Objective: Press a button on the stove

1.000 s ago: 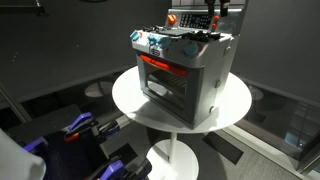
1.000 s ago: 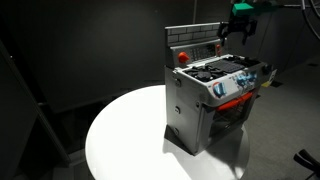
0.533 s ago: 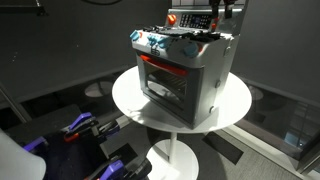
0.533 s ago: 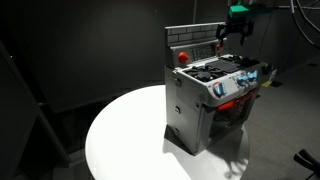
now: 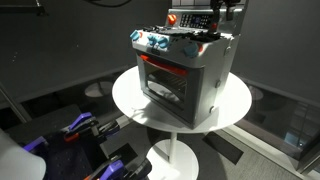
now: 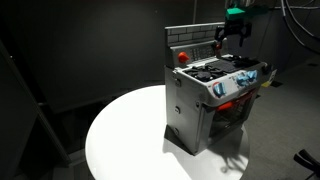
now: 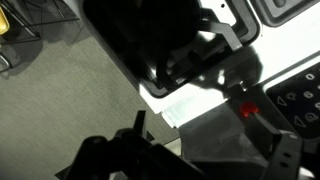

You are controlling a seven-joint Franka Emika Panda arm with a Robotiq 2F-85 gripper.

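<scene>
The stove (image 5: 185, 70) is a small grey toy range with a red bar above a dark oven window and blue-white knobs. It stands on a round white table (image 5: 135, 100) and shows in both exterior views (image 6: 205, 100). Its upright back panel carries a red button (image 6: 182, 56), which appears blurred in the wrist view (image 7: 248, 110). My gripper (image 6: 232, 36) has a fingertip at the red button on the back panel, its fingers apart and holding nothing. It also shows in an exterior view (image 5: 218, 18). The wrist view is mostly the stove's top and grey floor, with dark finger silhouettes at the bottom edge.
The table (image 6: 120, 130) has bare surface around the stove. Blue and red clamps grip a dark stand near the table. Dark walls surround the scene.
The gripper has moved down and in to the red button on the back panel.
</scene>
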